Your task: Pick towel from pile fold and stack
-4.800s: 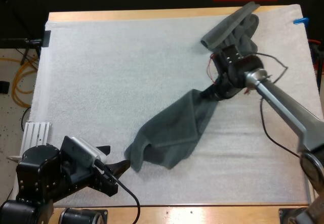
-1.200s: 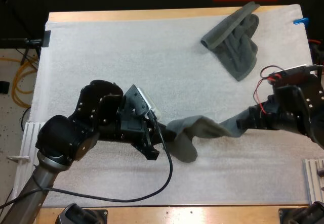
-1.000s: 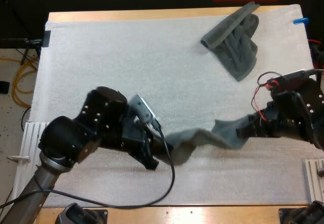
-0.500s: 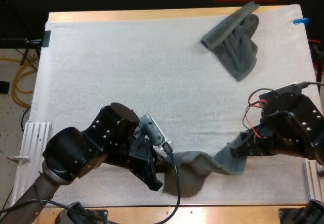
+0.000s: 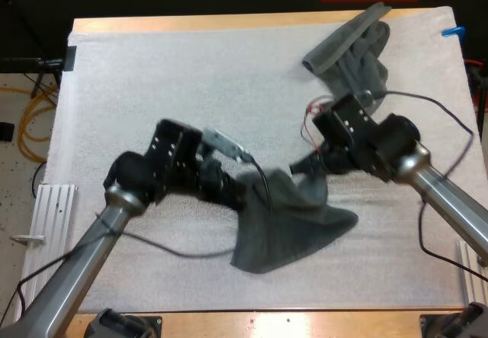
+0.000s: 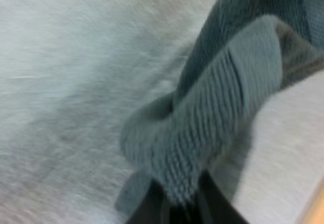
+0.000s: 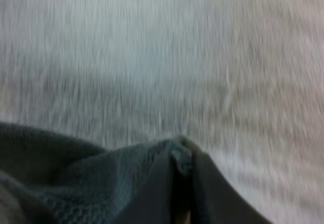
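The towel hangs between both pincers over the near middle of the mat, its loose part sagging toward the mat's near edge. The left pincer is clamped tight on the towel's left corner. The right pincer is pinched on a fold at its right corner. A crumpled towel lies at the mat's far right corner. The mat covers the desk.

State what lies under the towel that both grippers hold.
The white mat lies under the towel; the patch it covers is hidden. Left gripper and right gripper pinch it.
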